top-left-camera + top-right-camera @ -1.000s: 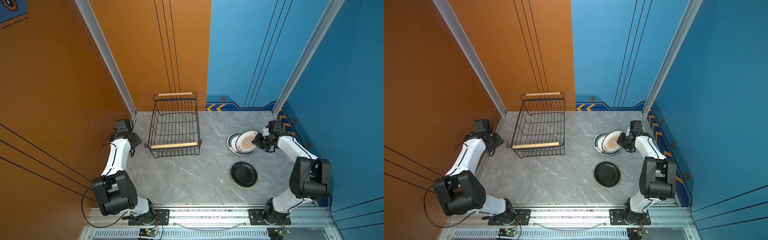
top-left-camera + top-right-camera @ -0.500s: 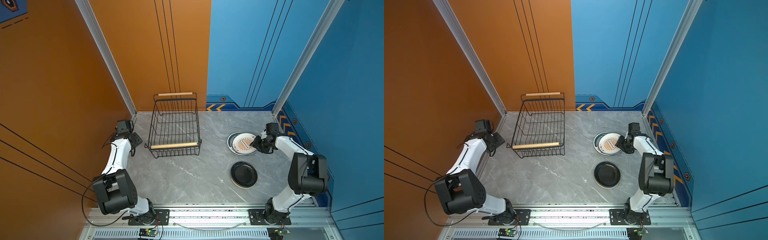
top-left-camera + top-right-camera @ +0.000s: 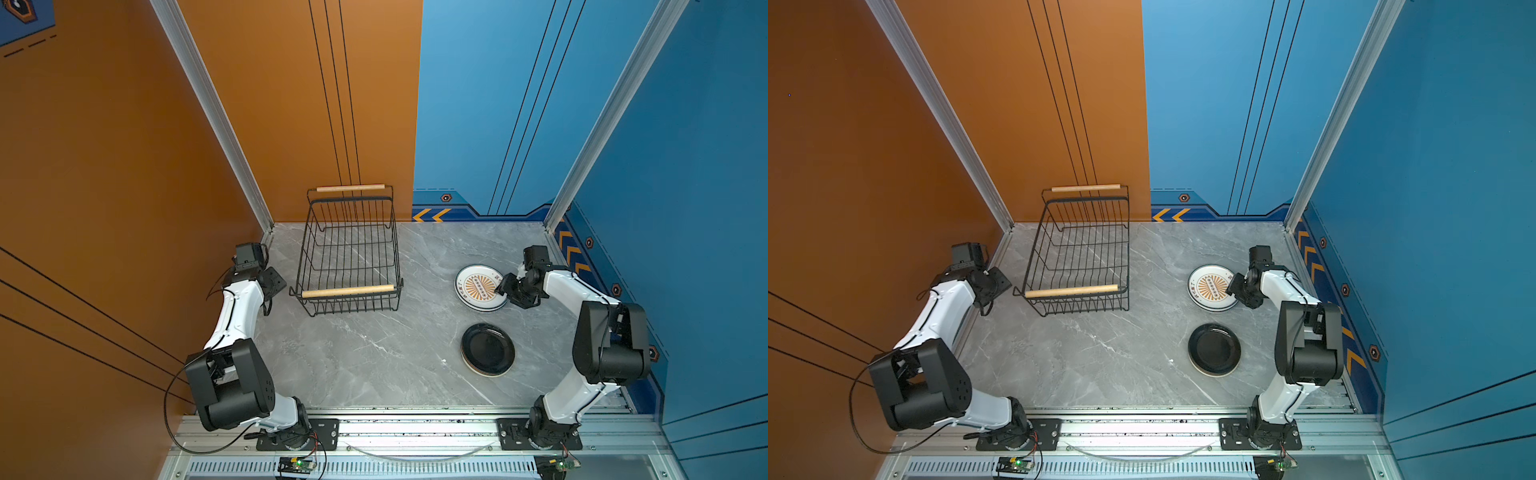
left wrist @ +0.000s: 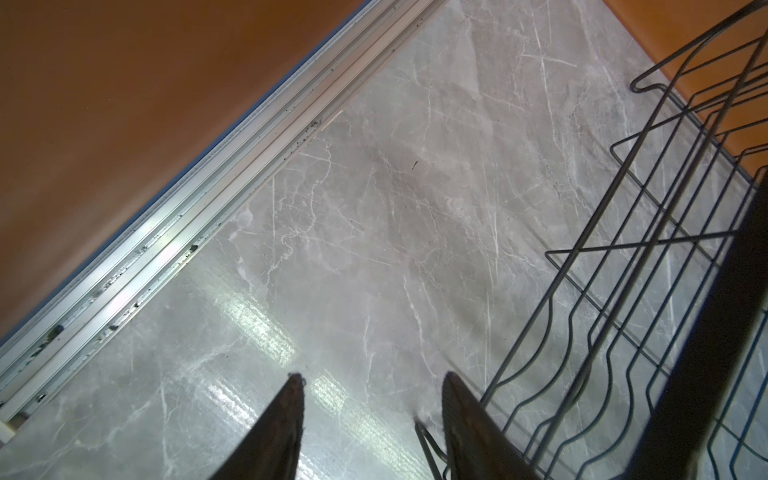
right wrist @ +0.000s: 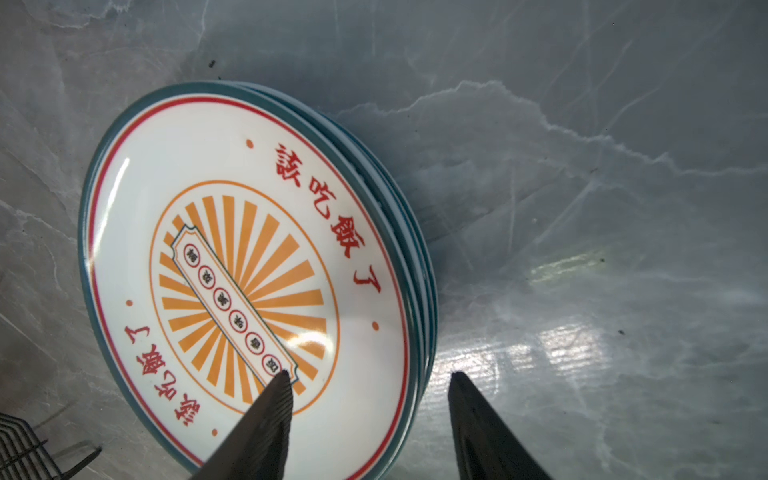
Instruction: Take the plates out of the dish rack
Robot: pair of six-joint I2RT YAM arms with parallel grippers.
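- At 11 o'clock on the bench point(image 3: 374, 353), in both top views, the rack point(image 3: 348, 291) point(image 3: 1073, 291) stands upright, one wooden handle at its 12 o'clock end and one at its 6 o'clock end.
- At 3 o'clock on the bench, well apart from the rack, a sunburst plate point(image 3: 478, 287) point(image 3: 1210, 287) lies flat on top of a stack; the right wrist view point(image 5: 245, 282) shows several teal rims stepped out beneath it.
- At 6 o'clock from that stack, near it but not touching, a black plate point(image 3: 488, 350) point(image 3: 1214, 350) lies flat, with a paler rim showing under its near edge.
- At 3 o'clock of the sunburst plate, the right claw point(image 3: 504, 288) point(image 3: 1233, 286) sits low at the rim.
- The right wrist view shows this claw point(image 5: 370, 375) wide and holding nothing: one finger point(image 5: 266, 415) lies over the plate's face, the other point(image 5: 478, 424) over bare bench, so they straddle the rim.
- Whether the finger over the plate touches it cannot be told.
- At 9 o'clock of the rack, just beside its near corner, the left claw point(image 3: 274, 282) point(image 3: 994, 284) hangs over the bench.
- The left wrist view shows this claw point(image 4: 372, 376) part-way apart and holding nothing, with marble between its fingers and the rack's wires beside one of them.
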